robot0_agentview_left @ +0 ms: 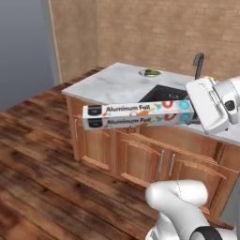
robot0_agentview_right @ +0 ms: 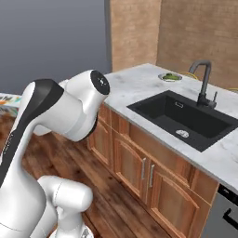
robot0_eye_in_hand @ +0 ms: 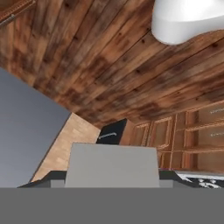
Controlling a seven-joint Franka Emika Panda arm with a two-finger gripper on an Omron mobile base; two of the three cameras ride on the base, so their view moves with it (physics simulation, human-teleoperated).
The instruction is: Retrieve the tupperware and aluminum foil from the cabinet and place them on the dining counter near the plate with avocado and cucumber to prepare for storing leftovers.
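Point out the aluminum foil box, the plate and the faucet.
aluminum foil (robot0_agentview_left: 136,115), left base view, middle of the printed side.
plate (robot0_agentview_right: 170,77), right base view, its near rim.
faucet (robot0_agentview_right: 204,79), right base view, upright neck.

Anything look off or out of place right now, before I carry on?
Nothing is spilled or damaged. The foil box is held level in the gripper, out in front of the counter edge, above the floor, not yet set down. The plate sits undisturbed near the far edge.

Arm (robot0_agentview_left: 213,103) raised, jaws clamped (on carton).
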